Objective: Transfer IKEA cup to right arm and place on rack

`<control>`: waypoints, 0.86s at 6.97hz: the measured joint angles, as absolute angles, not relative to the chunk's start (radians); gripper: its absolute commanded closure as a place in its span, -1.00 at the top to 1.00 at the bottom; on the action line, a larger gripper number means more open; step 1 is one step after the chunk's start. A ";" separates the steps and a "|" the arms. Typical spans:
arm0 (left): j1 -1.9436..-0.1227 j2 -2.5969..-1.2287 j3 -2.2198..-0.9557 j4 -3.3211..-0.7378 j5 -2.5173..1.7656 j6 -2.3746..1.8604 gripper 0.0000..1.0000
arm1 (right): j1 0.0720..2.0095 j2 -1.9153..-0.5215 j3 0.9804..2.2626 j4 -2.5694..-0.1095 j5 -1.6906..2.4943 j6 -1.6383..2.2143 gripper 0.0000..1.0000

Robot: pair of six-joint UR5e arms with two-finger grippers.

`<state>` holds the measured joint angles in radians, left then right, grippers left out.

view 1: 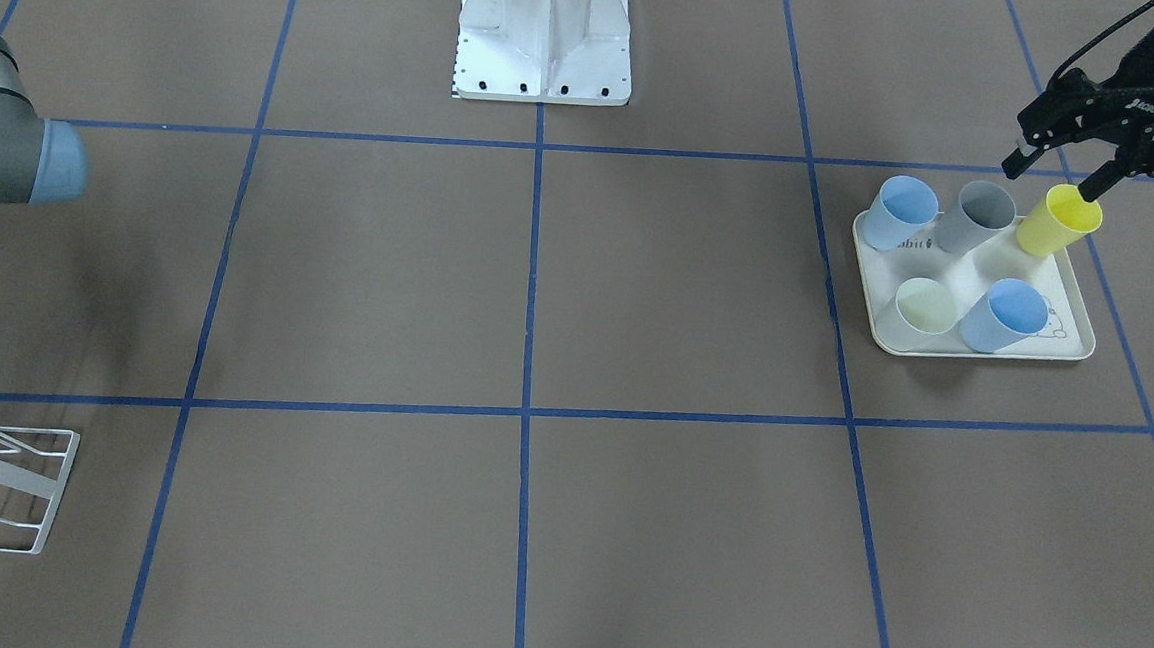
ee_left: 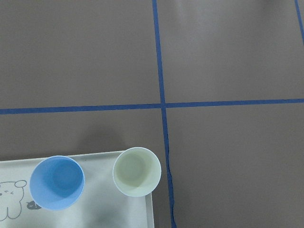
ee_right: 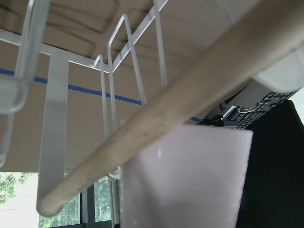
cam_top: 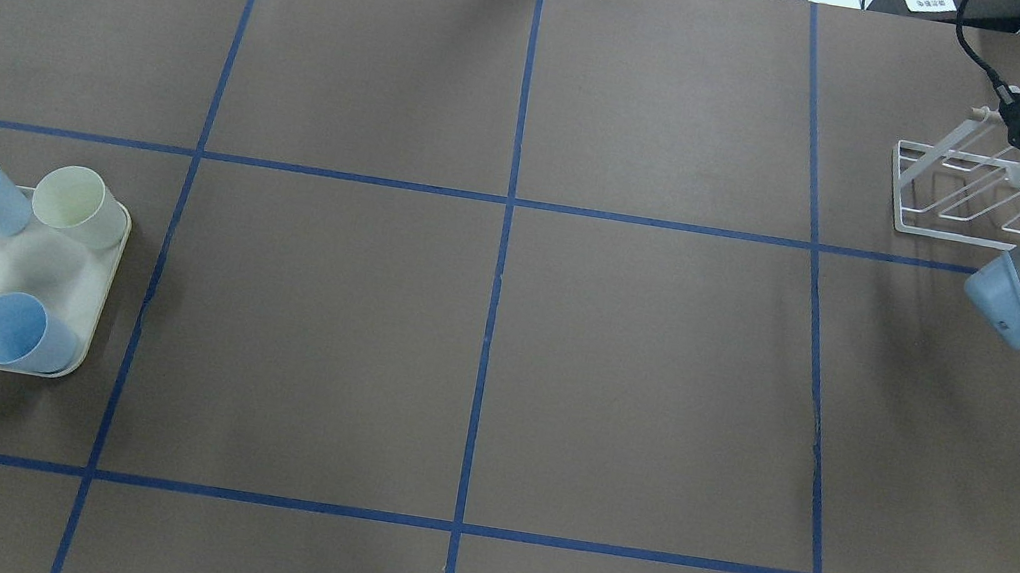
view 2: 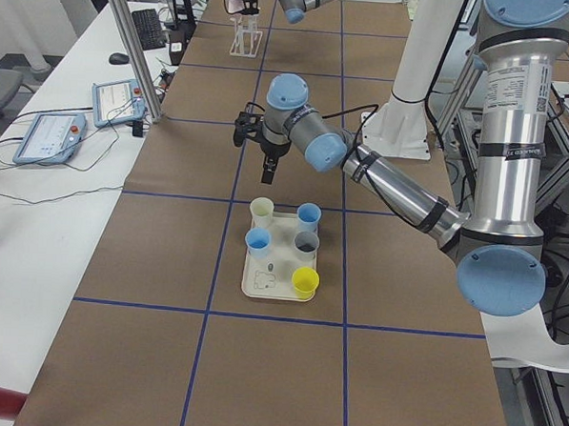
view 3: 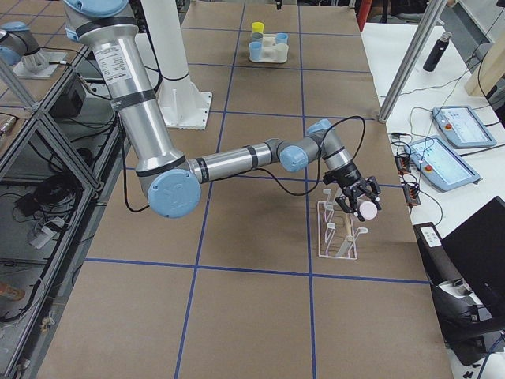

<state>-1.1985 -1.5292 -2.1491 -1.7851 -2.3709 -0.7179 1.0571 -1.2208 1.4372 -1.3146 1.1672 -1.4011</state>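
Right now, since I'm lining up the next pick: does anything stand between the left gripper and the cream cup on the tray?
Nothing visible does. The left gripper hangs open, raised near the tray, with only air towards the cream cup. A blue cup stands beside that cup, apart from it.

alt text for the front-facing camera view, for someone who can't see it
A cream tray with five cups, one a yellow cup, sits at the right of a brown table gridded with blue tape; the left gripper hangs open above it. A white wire rack pokes in at the lower left edge.
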 measured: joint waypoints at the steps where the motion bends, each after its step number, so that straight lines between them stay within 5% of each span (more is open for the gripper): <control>1: -1.198 -1.531 -2.148 -1.785 -2.371 -0.718 1.00 | 1.053 -1.220 1.434 -1.315 1.166 -1.401 -0.05; 2: -1.198 -1.532 -2.147 -1.785 -2.371 -0.718 1.00 | 1.050 -1.220 1.432 -1.315 1.166 -1.402 0.06; 4: -1.198 -1.533 -2.145 -1.785 -2.370 -0.718 1.00 | 1.045 -1.220 1.430 -1.315 1.166 -1.402 0.80; 6: -1.198 -1.534 -2.145 -1.785 -2.370 -0.718 1.00 | 1.041 -1.219 1.430 -1.315 1.166 -1.403 0.98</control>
<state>-1.1981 -1.5344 -2.1446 -1.7854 -2.3701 -0.7179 1.0411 -1.2185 1.4299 -1.3146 1.1658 -1.4031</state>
